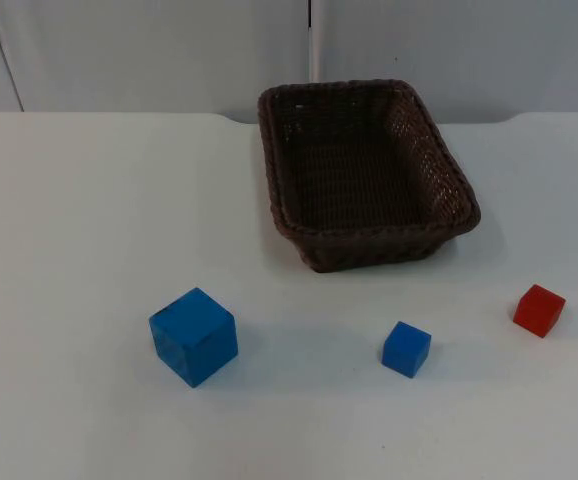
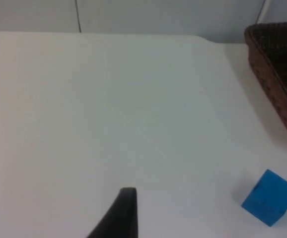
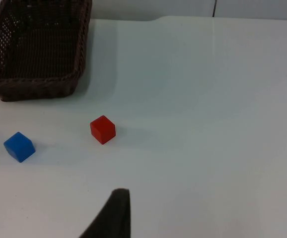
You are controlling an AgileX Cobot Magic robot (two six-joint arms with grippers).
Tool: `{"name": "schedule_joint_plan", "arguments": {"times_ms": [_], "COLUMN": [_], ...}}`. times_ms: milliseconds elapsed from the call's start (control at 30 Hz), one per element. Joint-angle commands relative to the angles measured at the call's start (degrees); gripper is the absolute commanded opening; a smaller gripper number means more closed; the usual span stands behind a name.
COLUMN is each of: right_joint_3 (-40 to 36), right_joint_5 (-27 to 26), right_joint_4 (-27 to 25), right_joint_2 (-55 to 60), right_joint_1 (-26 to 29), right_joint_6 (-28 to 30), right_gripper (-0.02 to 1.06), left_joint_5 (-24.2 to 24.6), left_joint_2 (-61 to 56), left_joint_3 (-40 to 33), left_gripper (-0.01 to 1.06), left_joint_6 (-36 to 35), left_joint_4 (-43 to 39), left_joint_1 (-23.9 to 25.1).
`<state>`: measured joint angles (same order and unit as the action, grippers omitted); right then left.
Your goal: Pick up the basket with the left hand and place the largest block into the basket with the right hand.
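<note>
My left claw (image 2: 121, 215): above bare white worktop (image 2: 108, 114), holds nothing; fingers' spread can't tell. My right claw (image 3: 111, 215): same, nothing held, spread unclear. Nearby: small red cube (image 3: 103, 129), small blue cube (image 3: 19, 147). Large blue cube (image 1: 194, 336) at worktop front-left. Dark brown woven rectangular basket (image 1: 364, 170) sits on worktop near partition.

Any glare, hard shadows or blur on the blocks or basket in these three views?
Top view: even light, soft shadows beside the large blue cube, small blue cube and small red cube; dark brown wicker basket crisp. Left wrist view: slightly soft, black fingertip blurred. Right wrist view: faint sheen on the white table.
</note>
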<state>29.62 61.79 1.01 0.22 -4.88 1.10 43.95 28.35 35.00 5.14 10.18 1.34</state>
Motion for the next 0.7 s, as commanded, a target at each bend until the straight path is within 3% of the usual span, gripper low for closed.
{"name": "schedule_joint_plan", "arguments": {"times_ms": [0,500,667], "right_joint_3": [0.0,0.0,0.0], "right_joint_5": [-0.1,-0.1,-0.1], "right_joint_4": [-0.1,-0.1,-0.1], "right_joint_2": [-0.2,-0.2,-0.2], "right_joint_1": [0.3,0.3,0.3], "right_joint_6": [0.0,0.0,0.0], "right_gripper": [1.05,1.05,1.05], "left_joint_5": [-1.4,-4.4,-4.3], "left_joint_2": [2.7,17.4,19.9], "left_joint_3": [0.3,0.5,2.8], "left_gripper": [1.03,1.02,1.02], "left_joint_6": [1.4,15.2,15.6], "left_joint_4": [1.5,17.7,19.0], "left_joint_1": [-0.4,-0.4,-0.4]}}
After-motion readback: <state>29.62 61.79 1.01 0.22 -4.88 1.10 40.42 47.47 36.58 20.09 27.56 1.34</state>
